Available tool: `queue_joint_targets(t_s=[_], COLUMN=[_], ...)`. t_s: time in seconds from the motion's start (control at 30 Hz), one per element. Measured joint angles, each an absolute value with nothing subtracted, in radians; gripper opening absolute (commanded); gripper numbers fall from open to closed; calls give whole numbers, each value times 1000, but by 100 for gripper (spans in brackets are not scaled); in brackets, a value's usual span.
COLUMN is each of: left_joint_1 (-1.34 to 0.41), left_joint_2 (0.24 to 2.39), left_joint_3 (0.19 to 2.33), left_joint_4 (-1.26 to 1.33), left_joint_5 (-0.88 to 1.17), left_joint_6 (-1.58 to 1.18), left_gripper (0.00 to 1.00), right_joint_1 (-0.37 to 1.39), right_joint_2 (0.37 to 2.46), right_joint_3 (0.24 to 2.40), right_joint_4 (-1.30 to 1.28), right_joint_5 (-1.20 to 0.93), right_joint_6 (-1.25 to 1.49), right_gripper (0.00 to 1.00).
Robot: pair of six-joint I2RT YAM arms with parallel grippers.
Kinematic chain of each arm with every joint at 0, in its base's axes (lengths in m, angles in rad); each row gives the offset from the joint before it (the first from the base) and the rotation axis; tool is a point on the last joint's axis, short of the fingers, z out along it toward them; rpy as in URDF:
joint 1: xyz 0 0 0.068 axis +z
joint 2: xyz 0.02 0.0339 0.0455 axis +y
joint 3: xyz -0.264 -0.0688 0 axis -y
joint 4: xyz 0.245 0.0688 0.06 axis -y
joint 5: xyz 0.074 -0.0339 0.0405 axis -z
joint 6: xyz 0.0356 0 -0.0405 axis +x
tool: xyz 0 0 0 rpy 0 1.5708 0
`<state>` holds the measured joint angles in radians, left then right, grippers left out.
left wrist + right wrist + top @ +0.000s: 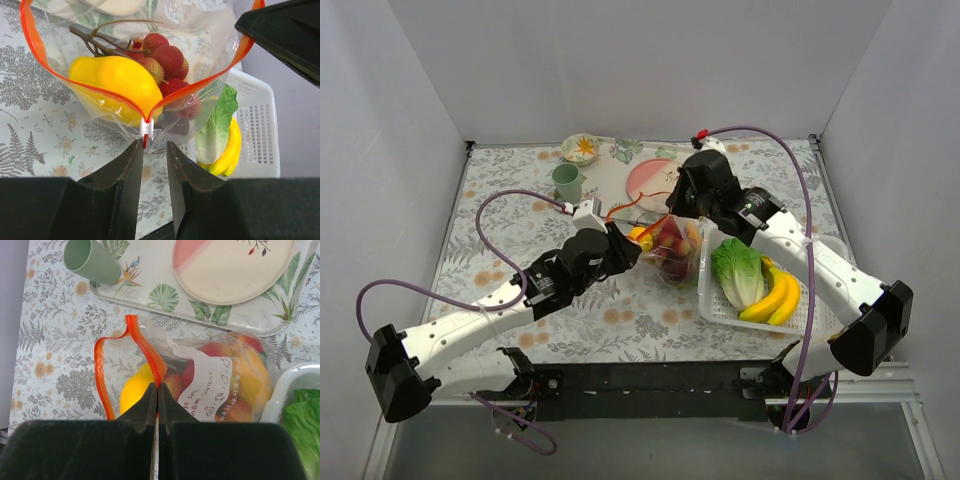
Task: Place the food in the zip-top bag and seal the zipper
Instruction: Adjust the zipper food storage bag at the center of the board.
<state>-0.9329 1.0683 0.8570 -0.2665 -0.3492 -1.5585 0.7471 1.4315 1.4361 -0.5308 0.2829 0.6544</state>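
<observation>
Zip-top bag (670,258) at ctr of surface (620,320), btwn the two hands, just left of white basket (257,120). Mouth gapes. Zipper (145,349) runs as two red-orange strips meeting in a V at a white slider (146,127) on the bag's left end.

Food is inside the bag:
- yellow fruit (117,80) nearest the slider
- red bumpy fruits (167,57) on a brown stem behind it
- orange fruit (250,372) toward the basket side

White label (207,385) w/ handwriting on bag wall.

L hand (153,145): fingers spread a little, narrow gap, surface print visible thru it. Slider sits just beyond the tips. Zipper's end tab is right by one tip; cannot tell if it touches.

R hand (157,387): fingers pressed together, pinching the zipper at far edge of mouth. Strip loops up and left from the pinch.

Basket holds lettuce (738,270) + bananas (775,300).

Far side: tray (162,297) w/ pink-cream plate (235,265). Green cup (92,260) at tray's left end, small bowl (581,148) beyond it.
</observation>
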Motion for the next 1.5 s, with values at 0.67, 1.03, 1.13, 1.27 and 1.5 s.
queue_joint_targets(t_s=[0.67,1.03,1.13,1.27,1.5], left_joint_1=[-936,-936,-936,-936,-936], left_joint_2=[1135,1063,1023,1012,1003], left_joint_3=[857,883,884,885,863], left_joint_4=[-219,-183,-145,-119,-116], left_joint_5=[-453,-472,-432,-361,-199], left_joint_6=[-1517,-1304,-1224,-1143,-1076], left_gripper=[0,0,0,0,0], right_joint_1=[726,707,707,707,706], right_joint_2=[1431,1395,1346,1286,1218], right_joint_3=[1438,1409,1359,1287,1171], right_joint_4=[-531,-529,-524,-519,-494], right_joint_5=[258,258,257,252,244], right_joint_6=[654,656,663,678,692], right_gripper=[1,1,1,1,9])
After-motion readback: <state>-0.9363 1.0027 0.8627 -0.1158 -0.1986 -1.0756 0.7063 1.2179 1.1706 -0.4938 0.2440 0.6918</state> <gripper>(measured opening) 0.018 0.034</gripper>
